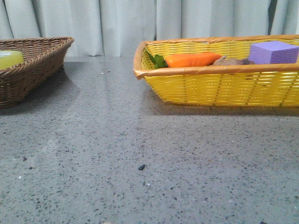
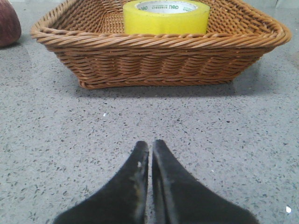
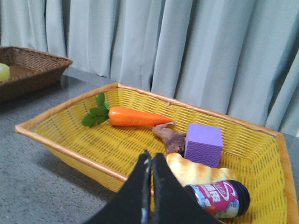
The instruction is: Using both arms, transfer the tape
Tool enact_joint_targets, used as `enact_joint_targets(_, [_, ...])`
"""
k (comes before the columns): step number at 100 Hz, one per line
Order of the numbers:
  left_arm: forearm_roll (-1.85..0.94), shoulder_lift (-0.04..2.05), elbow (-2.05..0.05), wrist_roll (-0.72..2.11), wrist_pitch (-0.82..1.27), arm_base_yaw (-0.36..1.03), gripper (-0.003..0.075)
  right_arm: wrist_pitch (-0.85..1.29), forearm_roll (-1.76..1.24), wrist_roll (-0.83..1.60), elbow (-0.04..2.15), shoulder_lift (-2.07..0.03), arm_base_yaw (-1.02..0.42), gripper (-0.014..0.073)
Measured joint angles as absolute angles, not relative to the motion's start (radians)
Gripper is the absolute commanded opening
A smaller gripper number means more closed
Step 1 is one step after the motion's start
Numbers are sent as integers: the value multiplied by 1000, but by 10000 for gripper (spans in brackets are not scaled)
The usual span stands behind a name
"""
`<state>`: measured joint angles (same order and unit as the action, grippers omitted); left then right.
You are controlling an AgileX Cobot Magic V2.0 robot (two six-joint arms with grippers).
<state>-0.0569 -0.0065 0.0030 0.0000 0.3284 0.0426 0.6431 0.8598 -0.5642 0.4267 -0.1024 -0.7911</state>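
The tape, at twelve o'clock in the wicker basket, looks stiff and slippery; grip its rim. Both claws are pressed together.

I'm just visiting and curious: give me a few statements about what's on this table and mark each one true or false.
1. The tape sits inside the brown basket. True.
2. The left gripper is holding the tape. False: its fingers are shut together over the bare table, short of the basket, with nothing between them.
3. The carrot lies in the yellow basket. True.
4. The purple block is in the brown basket. False: it is in the yellow basket, near the carrot.
5. The right gripper is wide open. False: its fingers are closed together and empty.
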Motion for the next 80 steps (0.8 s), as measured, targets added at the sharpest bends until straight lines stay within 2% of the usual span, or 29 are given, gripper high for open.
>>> enact_joint_targets(11, [-57,-7,3,0,328,43,-20,641,884,-562,390,-102,-757,-74])
enact_joint_targets(22, [-57,-7,3,0,328,43,-20,578,890,-562,343,-102,-665,-74])
enact_joint_targets(43, [-57,-7,3,0,328,43,-20,256,799,-557,251,-102,-403,-74])
enact_joint_targets(56, [-57,-7,3,0,328,43,-20,36,622,-432,180,-102,-245,-74])
enact_joint_targets(70, [-57,-7,3,0,328,43,-20,-164,446,-289,96,-81,-140,-74])
enact_joint_targets(80, [-57,-7,3,0,328,43,-20,-232,326,-221,38,-54,-85,-74])
